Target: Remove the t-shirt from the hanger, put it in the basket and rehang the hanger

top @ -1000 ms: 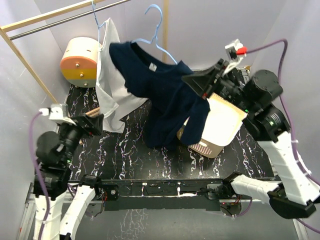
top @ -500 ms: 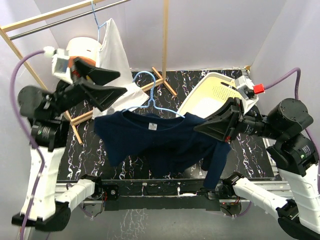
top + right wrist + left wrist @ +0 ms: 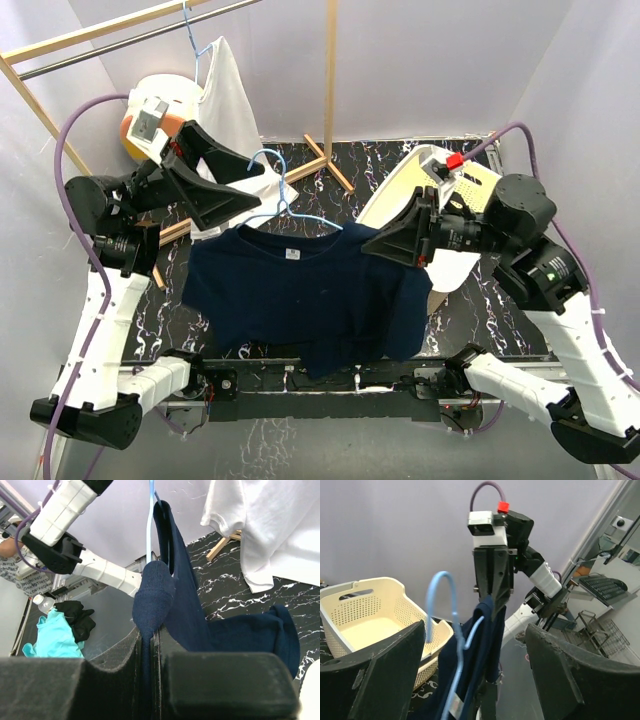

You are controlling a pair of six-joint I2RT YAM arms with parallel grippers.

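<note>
Above the near edge of the table [image 3: 478, 305], the navy t-shirt [image 3: 300, 300] hangs in the air, on the light blue hanger [image 3: 283, 200] and spread between the two arms. The right end effector [image 3: 368, 246] is clamped tight on a fold of cloth at the shirt's shoulder; its wrist view shows the fabric [image 3: 185, 595] bunched in the closed gap. The left end effector [image 3: 262, 183] stands wide, with the hanger hook [image 3: 442, 580] between its fingers [image 3: 370, 680]. Whether the hook touches a finger cannot be told.

The main risk is that the hook is thin wire and swings freely, so a closing left end effector could miss it or knock it aside. If the load hangs from the right pinch alone, a slip there would drop shirt and hanger over the front edge, off the table. Whether that pinch also traps the hanger end under the cloth is hidden; if it does, pulling apart would drag the hanger along instead of freeing it. The collar could also snag on the hanger arm and stretch. The cream basket [image 3: 395, 195] sits close behind the right arm, so a wide pull risks bumping it.
</note>
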